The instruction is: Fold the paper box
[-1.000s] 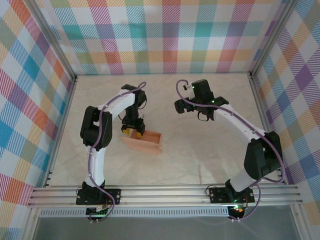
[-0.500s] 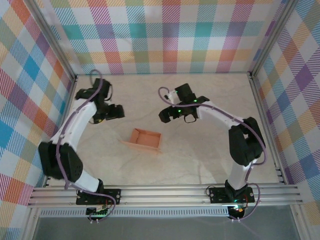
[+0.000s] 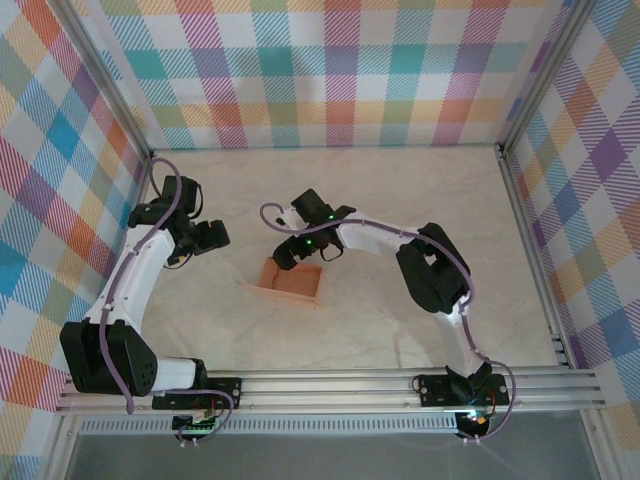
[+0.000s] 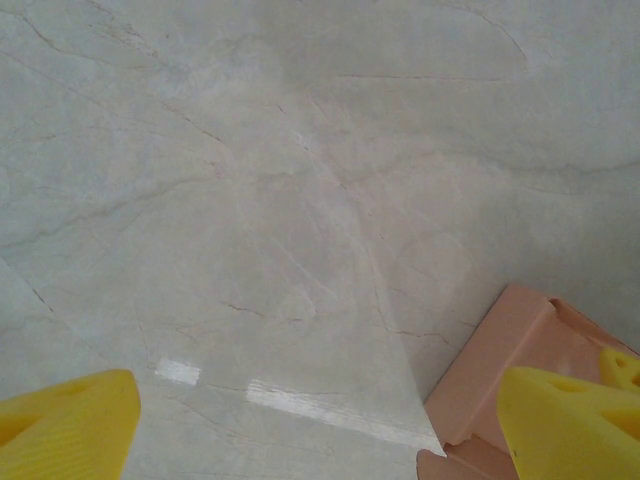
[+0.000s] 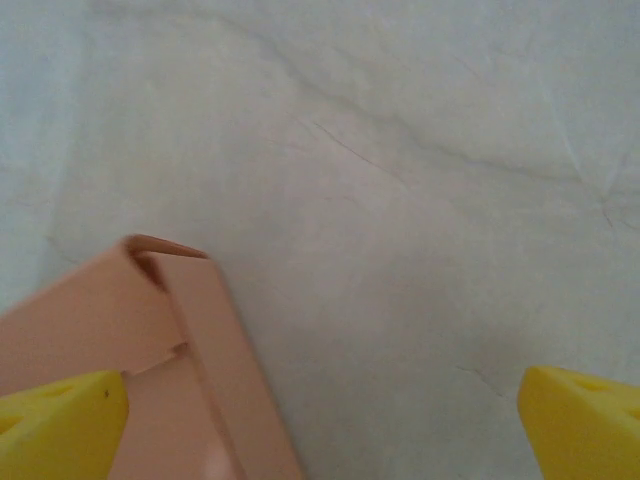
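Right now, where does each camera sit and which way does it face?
Top external: above and behind the bases, looking down on the table; left arm, right arm, left claw, right claw visible.
Left wrist: on the left arm, facing down at the table; yellow fingers at the bottom corners.
Right wrist: on the right arm, facing down likewise; yellow fingers at the bottom corners.
Shared: all three catch the paper box.

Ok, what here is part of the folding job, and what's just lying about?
Job:
- paper box, walls up
- right claw, open, at the box's far corner
- left claw, open, apart from the box

Not the job (fixtures):
- marble table
- plaid walls
- front rail
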Motion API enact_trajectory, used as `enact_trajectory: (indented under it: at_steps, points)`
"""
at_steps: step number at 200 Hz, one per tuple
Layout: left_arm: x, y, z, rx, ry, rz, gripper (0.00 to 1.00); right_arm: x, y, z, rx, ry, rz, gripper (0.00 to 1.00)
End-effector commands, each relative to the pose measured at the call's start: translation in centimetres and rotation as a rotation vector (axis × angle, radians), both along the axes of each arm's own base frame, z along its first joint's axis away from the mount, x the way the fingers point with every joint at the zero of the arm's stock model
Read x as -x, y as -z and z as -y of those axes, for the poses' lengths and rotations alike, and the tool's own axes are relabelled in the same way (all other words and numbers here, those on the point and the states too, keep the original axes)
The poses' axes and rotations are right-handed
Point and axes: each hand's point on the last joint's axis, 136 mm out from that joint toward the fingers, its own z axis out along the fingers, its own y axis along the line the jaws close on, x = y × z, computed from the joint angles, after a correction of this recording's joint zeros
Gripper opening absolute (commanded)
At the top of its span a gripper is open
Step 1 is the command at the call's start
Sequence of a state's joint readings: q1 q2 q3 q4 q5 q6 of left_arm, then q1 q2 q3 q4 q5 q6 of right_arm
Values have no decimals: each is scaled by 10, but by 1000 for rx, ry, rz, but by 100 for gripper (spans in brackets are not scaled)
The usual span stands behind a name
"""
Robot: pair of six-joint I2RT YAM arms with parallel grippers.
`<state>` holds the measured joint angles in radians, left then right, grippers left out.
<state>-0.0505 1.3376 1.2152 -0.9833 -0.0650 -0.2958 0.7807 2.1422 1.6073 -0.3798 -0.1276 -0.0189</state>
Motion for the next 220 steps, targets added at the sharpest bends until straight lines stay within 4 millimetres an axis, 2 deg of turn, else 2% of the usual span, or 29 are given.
enact_trajectory:
  at_steps: [1, 22, 47, 93, 129, 144, 175, 193, 206, 220]
  points:
    - [-2, -5, -2, 11, -14, 34, 91, -15, 5, 4, 31, 41, 26, 100]
    - [-4, -2, 1, 29, -13, 33, 91, -24, 14, 19, 84, 110, 33, 100]
    - [-6, 2, 5, 53, -10, 31, 91, -42, 8, 45, 93, 238, 42, 100]
    - [-10, 5, -1, -11, -15, -5, 92, -65, 3, 110, 132, 503, 28, 100]
    - [-12, 12, -3, -25, -29, -21, 93, -66, -2, 156, 114, 664, 10, 99]
    - [-11, 15, -3, -24, -32, -30, 93, -62, -8, 163, 85, 663, 14, 99]
    - [-15, 24, 8, 37, -35, -25, 93, -49, -32, 155, -47, 567, 39, 99]
    - [-16, 33, 20, 79, -24, -30, 93, -44, -47, 155, -148, 558, 27, 99]
    - [-14, 43, 32, 111, -17, -38, 93, -45, -49, 164, -199, 604, -22, 95]
    - [-9, 56, 49, 166, -5, -53, 93, -44, -39, 180, -197, 674, -80, 89]
